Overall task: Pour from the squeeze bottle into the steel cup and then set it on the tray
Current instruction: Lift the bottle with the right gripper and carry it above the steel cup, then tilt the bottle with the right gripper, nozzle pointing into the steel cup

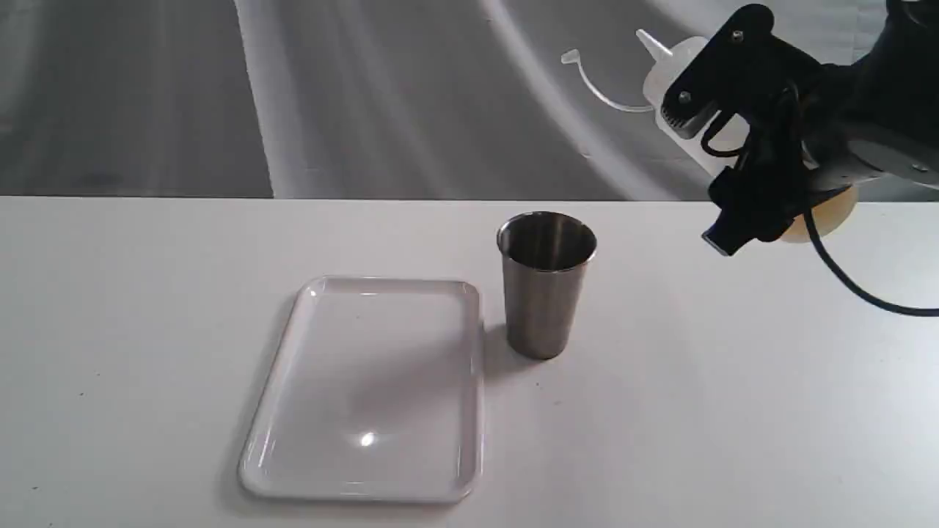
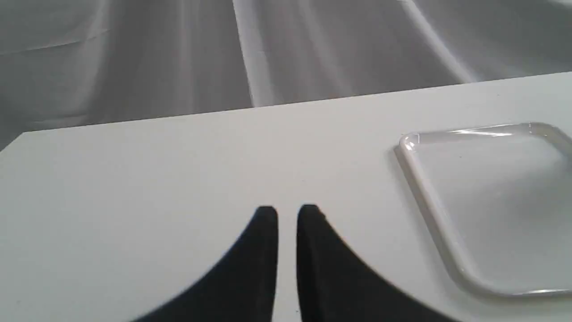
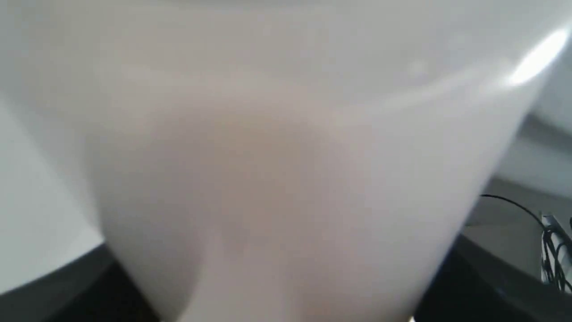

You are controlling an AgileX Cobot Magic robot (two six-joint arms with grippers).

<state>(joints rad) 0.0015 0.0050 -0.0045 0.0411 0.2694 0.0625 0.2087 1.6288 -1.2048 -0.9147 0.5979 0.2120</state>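
squeeze bottle [image 3: 268,156] aslant in right end effector [image 1: 703,176], nozzle [image 1: 653,42] uppermost

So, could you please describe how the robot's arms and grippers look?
Both are black. The right gripper has flat angular finger plates with screw heads and a ribbed pad; a black cable loops beside it and trails below the dark grey arm. The left gripper shows two fingers tapering to blunt tips.
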